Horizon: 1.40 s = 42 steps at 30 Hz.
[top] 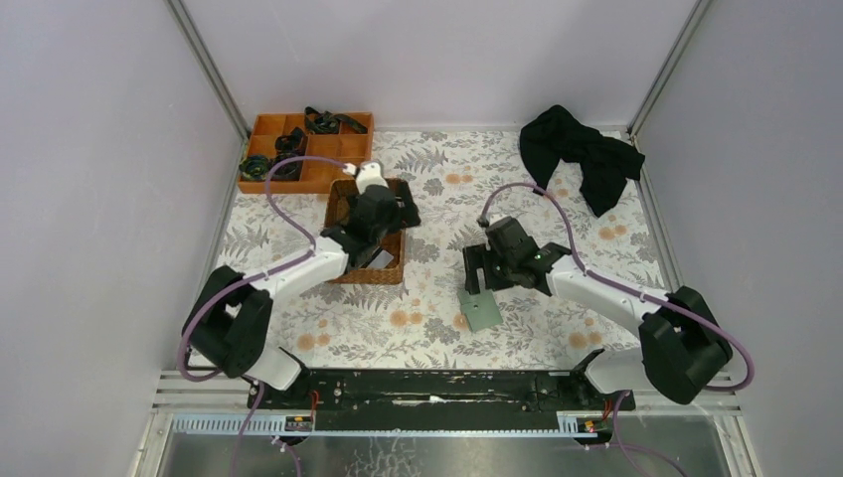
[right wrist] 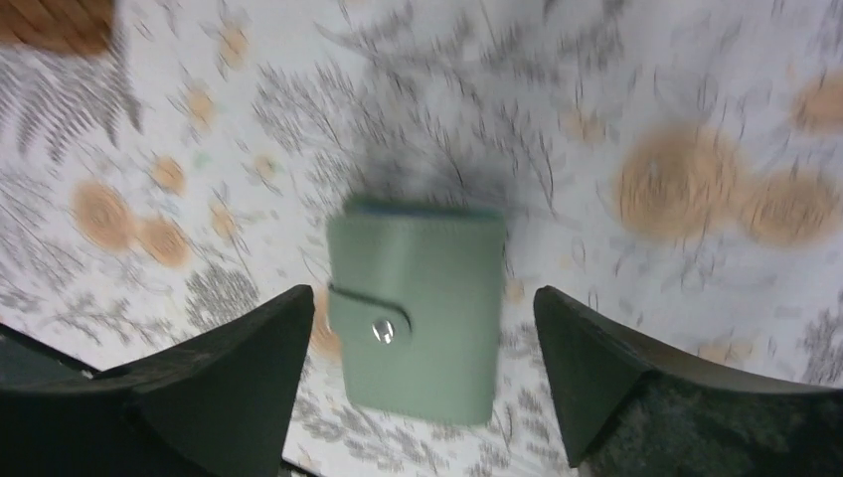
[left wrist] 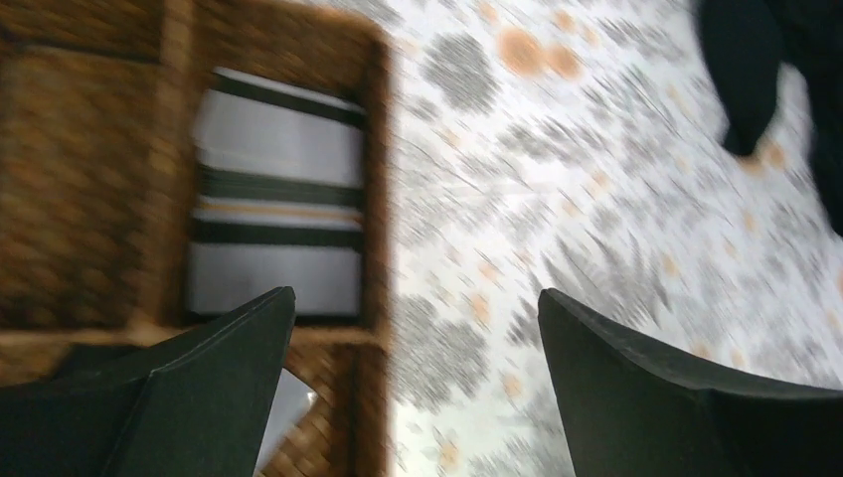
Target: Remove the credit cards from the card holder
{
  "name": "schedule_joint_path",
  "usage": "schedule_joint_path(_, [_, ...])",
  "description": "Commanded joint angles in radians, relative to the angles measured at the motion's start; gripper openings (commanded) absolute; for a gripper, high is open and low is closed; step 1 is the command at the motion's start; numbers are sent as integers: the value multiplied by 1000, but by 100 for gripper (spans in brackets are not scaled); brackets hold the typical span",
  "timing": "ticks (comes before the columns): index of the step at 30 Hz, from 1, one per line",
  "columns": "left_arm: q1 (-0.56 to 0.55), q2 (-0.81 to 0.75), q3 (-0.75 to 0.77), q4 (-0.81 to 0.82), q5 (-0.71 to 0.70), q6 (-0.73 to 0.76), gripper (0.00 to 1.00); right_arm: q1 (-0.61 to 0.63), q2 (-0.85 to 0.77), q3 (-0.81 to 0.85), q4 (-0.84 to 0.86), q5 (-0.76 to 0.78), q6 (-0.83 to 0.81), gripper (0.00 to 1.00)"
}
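Right wrist view: my right claw (right wrist: 422,295) stands wide and grips nothing. Directly under its gap lies the holder (right wrist: 418,313), folded shut with the grey-green side up. Its strap is fastened by a metal snap (right wrist: 383,331) on the side of the left finger. A sliver of floral cloth (right wrist: 646,119) shows between the holder and each finger (right wrist: 234,383), so neither one touches it. A thin blue edge runs along the holder's far side. The picture is smeared, so I can't read finer detail.

From the top view, the holder sits flat on the cloth, just on the near side of that claw's fingers. Well beyond the claw, in the far right corner, a black rag (top: 582,149) lies crumpled.

Left wrist view: my left claw (left wrist: 418,298) is spread just as wide and is empty, with bare cloth under the gap. Its left finger hangs over the corner of the basket (left wrist: 376,149). Ahead of that finger, inside one compartment, lie the cards (left wrist: 278,229), whitish-grey with dark bands. They are too blurred for me to count. Another pale piece peeks out right beside that finger.

In the top view, the left claw hovers above the basket's right edge. The orange tray (top: 260,154) lies beyond the claw, to its left.
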Motion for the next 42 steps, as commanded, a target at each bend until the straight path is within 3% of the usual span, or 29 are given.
schedule_joint_path(1, [-157,-50,-58,118,9,14,100,59,-100,-43,-86,34,60,95])
schedule_joint_path(6, [-282,-13,-98,151,0,-8,100,153,-114,-46,-174,126,113,99])
schedule_joint_path(12, [-283,-12,-111,140,-5,-28,100,172,-70,-87,-141,112,153,84])
schedule_joint_path(14, [-283,-21,-113,125,-28,-28,100,175,-70,-103,-131,105,161,63])
schedule_joint_path(16, [-283,-27,-107,97,-74,-40,100,176,-75,-124,-108,93,162,27])
schedule_joint_path(18, [-283,-26,-98,74,-113,-52,100,176,-59,-127,-94,92,160,12])
schedule_joint_path(20, [-283,-25,-90,67,-124,-53,100,176,-28,-118,-75,96,149,7])
schedule_joint_path(26, [-283,-22,-73,78,-92,-15,100,174,65,-65,4,111,115,5])
schedule_joint_path(29, [-284,-33,-125,187,-9,81,100,173,106,21,-25,111,92,4])
schedule_joint_path(33, [-283,-56,-198,309,92,228,100,173,26,52,-38,116,61,5])
schedule_joint_path(37, [-283,-58,-231,361,103,262,98,169,-27,52,-52,138,33,16])
schedule_joint_path(40, [-283,-35,-218,355,125,251,87,159,-16,50,-57,155,34,37])
schedule_joint_path(42, [-284,-25,-229,395,228,287,81,139,-26,39,-44,151,45,50])
